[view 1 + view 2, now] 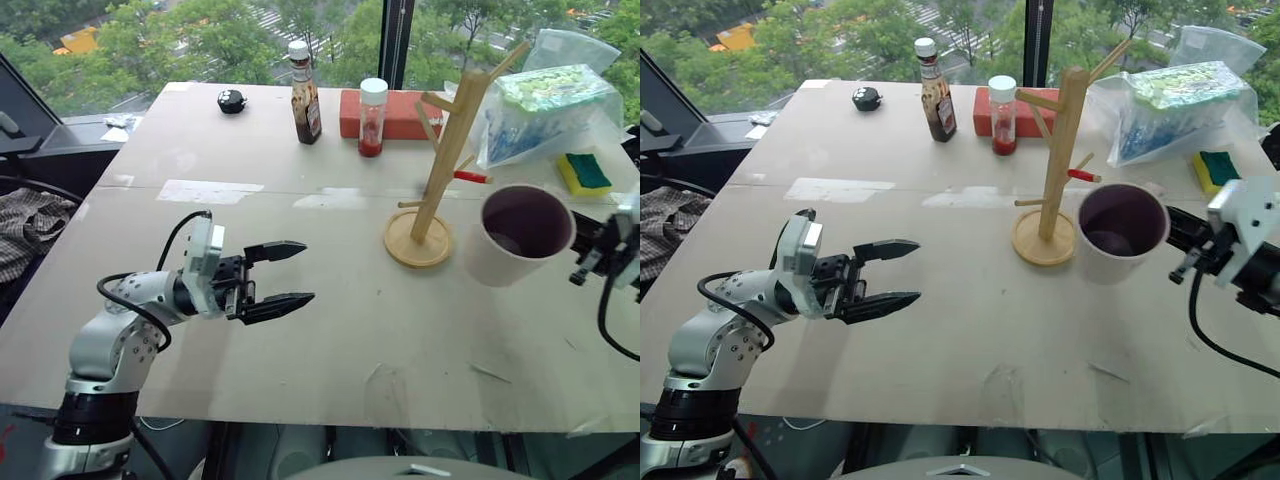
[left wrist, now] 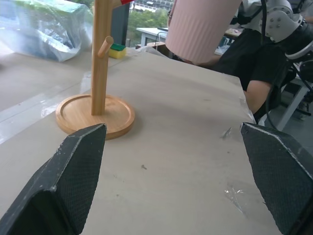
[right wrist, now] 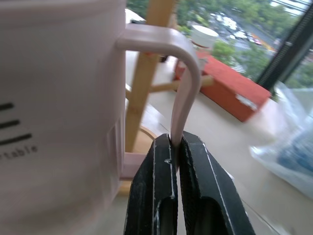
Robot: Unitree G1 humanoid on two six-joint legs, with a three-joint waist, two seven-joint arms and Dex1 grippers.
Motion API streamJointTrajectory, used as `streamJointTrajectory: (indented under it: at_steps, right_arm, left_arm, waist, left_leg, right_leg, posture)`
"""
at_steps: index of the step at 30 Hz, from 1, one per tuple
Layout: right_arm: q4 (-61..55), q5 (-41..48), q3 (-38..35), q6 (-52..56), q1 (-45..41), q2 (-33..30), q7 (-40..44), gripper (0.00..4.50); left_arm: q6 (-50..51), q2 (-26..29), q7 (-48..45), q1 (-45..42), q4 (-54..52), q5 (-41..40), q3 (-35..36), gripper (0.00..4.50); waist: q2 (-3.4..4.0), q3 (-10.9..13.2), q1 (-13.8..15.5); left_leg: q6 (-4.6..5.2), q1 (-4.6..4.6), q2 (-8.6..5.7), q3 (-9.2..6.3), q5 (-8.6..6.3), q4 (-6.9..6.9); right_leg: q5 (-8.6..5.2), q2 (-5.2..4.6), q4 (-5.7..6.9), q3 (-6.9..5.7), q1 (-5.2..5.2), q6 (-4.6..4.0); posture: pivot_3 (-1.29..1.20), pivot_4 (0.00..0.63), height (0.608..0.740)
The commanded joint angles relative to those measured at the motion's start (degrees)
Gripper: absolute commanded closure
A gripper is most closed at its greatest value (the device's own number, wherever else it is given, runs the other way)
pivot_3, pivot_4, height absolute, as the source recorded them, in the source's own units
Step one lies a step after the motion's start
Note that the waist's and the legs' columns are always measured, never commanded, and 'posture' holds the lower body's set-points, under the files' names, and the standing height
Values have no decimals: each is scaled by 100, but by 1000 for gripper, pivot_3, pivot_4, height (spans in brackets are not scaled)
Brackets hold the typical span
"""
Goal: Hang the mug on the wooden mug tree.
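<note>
My right gripper is shut on the loop handle of the cream-white mug and holds it in the air just right of the wooden mug tree. The mug's dark inside faces up and toward me, and dark lettering shows on its side. The mug tree stands on its round base at the table's right middle, with its pegs angled upward. My left gripper hovers open over the table's front left, pointing right toward the tree, with nothing between its fingers.
A brown sauce bottle, a red spice jar, a red box and a small black object stand along the far edge. A plastic bag and a yellow-green sponge lie at the far right. A person sits past the table's right edge.
</note>
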Motion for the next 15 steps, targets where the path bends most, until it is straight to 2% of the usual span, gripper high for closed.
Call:
streamJointTrajectory:
  at_steps: [1,12,15]
  right_arm:
    - [235,0,248,68,-597,-105,171,4449]
    - [834,-246,1319,380,-2212,8,494,4449]
    - [981,-447,1590,488,-2424,21,519,4449]
  left_arm:
    - [-63,80,16,119,-287,-125,261,0]
    - [-70,37,319,674,-779,-247,614,0]
    - [-76,27,380,802,-873,-278,673,0]
  waist:
    - [-2,3,19]
    - [-2,5,-21]
    - [-2,5,-13]
  left_leg:
    - [0,-5,-1,0,0,0]
    - [-3,-8,-1,0,1,1]
    - [-2,-8,0,-2,1,1]
  right_leg:
    - [0,-4,-2,-2,-3,0]
    - [0,-19,-1,-14,-5,0]
    - [0,-20,-1,-16,-6,0]
  posture:
    - [0,150,740]
    - [0,150,740]
    - [0,150,740]
